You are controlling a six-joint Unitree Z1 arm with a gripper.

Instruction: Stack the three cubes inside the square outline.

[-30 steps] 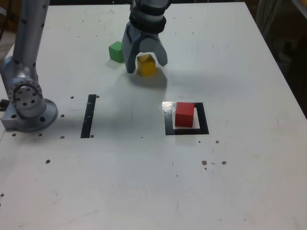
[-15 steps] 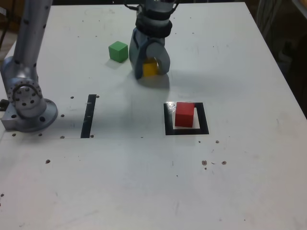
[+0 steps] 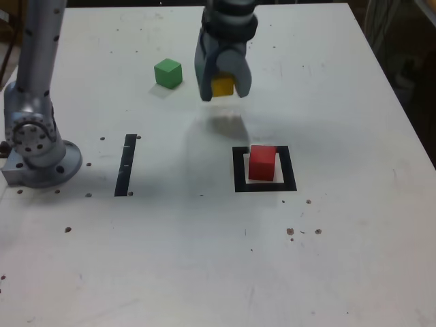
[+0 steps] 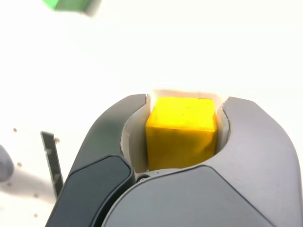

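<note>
Clearly the hand [image 3: 223, 87] is clamped on the yellow cube [image 3: 223, 86], its jaws pressing two opposite faces, and the shadow below it suggests the cube hangs clear of the surface [image 3: 340, 225]. To do this step well, I would carry the cube level over the red cube [image 3: 261, 163], which sits inside the square outline [image 3: 239, 172] nearer the exterior view's right, square its faces with the red one, lower it flat, and let go only once it rests. The green cube [image 3: 167, 73] waits apart, toward the exterior view's left, beyond the thin black strip [image 3: 125, 165]. In the wrist view the cube's lower part is hidden by the hand's body, the green cube is cut off at the frame edge, and the outline is not visible.
</note>
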